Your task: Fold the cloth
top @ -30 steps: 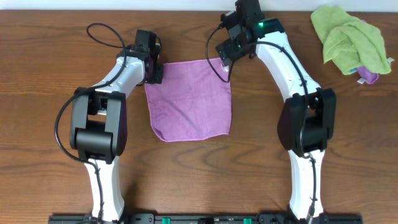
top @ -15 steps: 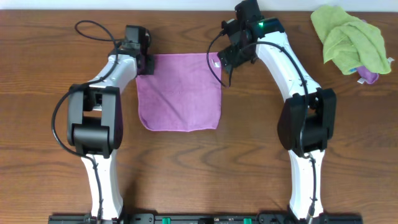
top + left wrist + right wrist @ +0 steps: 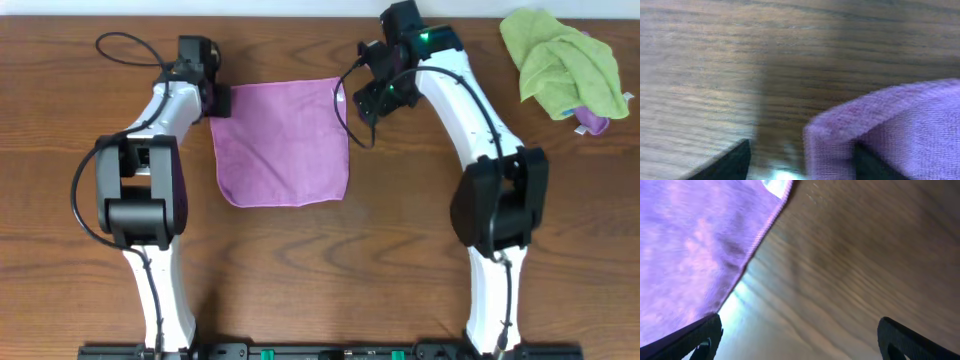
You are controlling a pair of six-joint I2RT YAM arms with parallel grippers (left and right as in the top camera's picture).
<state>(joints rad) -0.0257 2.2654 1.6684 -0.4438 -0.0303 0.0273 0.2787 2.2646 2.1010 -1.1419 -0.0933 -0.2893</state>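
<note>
The purple cloth (image 3: pixel 282 142) lies spread flat on the wooden table. My left gripper (image 3: pixel 219 100) is at its far left corner. In the left wrist view the fingers stand apart, and the cloth's corner (image 3: pixel 875 125) bulges up between them, against the right fingertip (image 3: pixel 867 165). My right gripper (image 3: pixel 364 100) hovers just right of the cloth's far right corner. In the right wrist view it (image 3: pixel 805 340) is wide open over bare wood, with the cloth's edge (image 3: pixel 705 250) beside its left finger.
A crumpled green cloth (image 3: pixel 560 58) lies at the far right corner of the table, with a small purple item (image 3: pixel 596 122) under its edge. A black cable (image 3: pixel 130 50) loops behind the left arm.
The left gripper dragged the cloth left and towards the far edge, then opened and let go of the corner. The right gripper stayed open and shifted slightly.
</note>
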